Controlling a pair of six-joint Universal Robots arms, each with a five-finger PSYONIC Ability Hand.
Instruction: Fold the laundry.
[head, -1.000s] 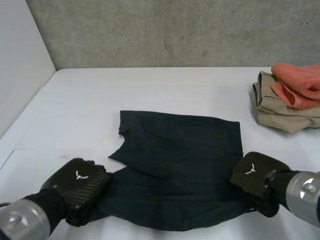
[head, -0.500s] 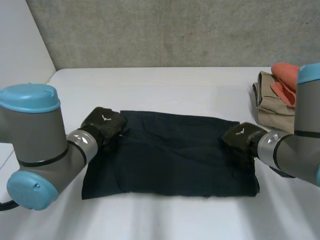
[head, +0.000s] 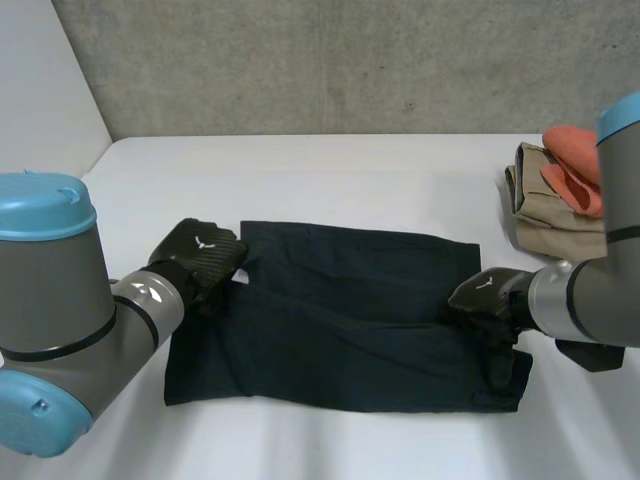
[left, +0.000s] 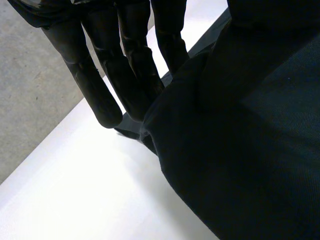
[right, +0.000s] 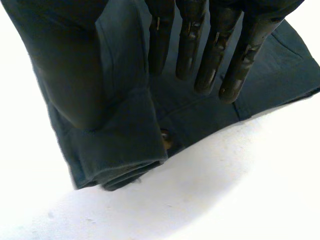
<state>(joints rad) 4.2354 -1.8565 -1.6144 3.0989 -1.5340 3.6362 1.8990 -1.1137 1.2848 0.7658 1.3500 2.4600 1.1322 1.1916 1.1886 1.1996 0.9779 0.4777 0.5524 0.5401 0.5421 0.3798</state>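
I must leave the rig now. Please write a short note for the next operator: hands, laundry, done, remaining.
Left hand: at the dark garment's far left corner; grip unclear.
Right hand: on its right edge, fingers straight, open.
Garment lies on the white table, apparently folded once, layers not lined up.
Folded stack at the table's far right.
Left to do: align, fold smaller, add to stack.

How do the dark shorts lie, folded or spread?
Folded: the shorts lie doubled, near layer over far; the right wrist view shows stacked edges.
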